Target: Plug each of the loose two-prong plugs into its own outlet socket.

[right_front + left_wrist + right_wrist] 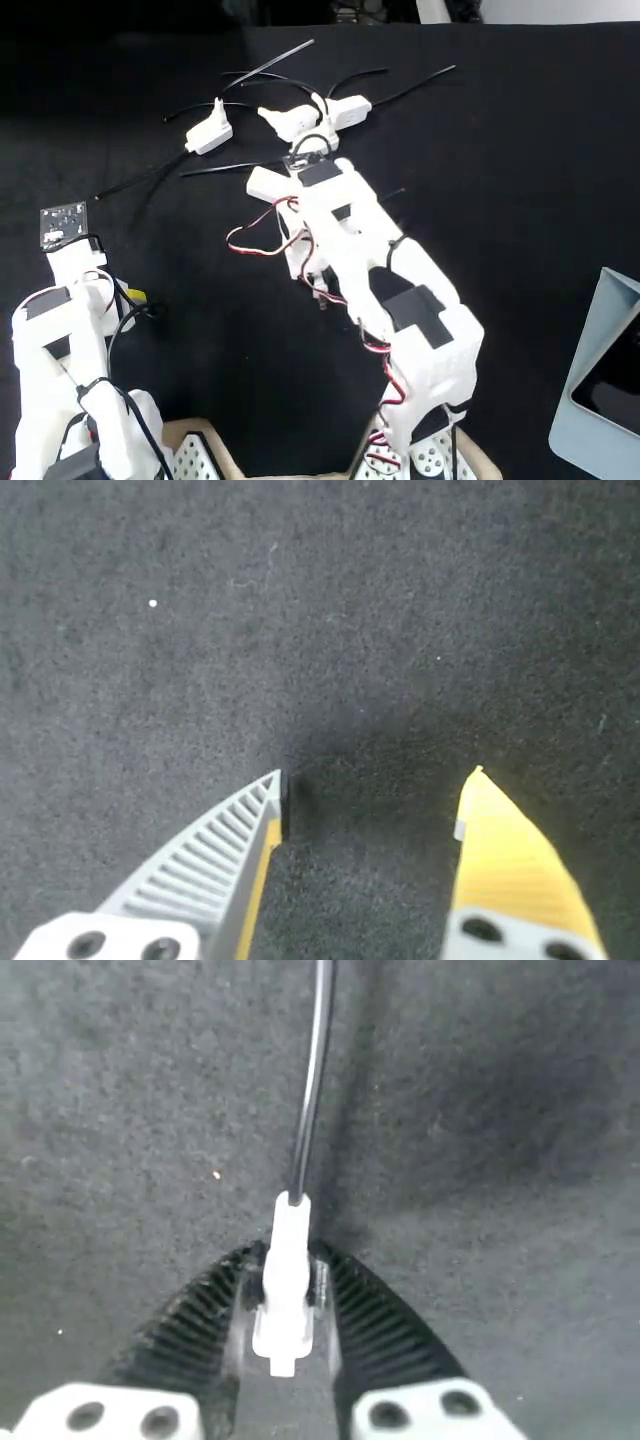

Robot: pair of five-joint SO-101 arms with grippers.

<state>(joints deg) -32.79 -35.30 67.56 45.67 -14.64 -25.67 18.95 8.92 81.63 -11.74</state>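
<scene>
Two SO-101 arms worked over a black cloth (200,630). The right gripper (287,1258) is the reference for all positions. Its dark ribbed fingers (190,1330) were pressed against both sides of a white two-prong plug (285,1295), pinching it. The plug's black cable (312,1080) ran straight away from the right gripper across the cloth.

In the high view, four white connector bodies lay near the right gripper. The first, second and third bodies sat just beyond it, and the fourth body (209,130) sat beyond it and to its left (sockets and plugs could not be told apart). Thin black leads (400,85) fanned out from them.

The left gripper (378,780) sat well apart from the right gripper, to its left and nearer the arm bases. Its grey and yellow fingers (505,850) were spread wide, with bare cloth between them.
</scene>
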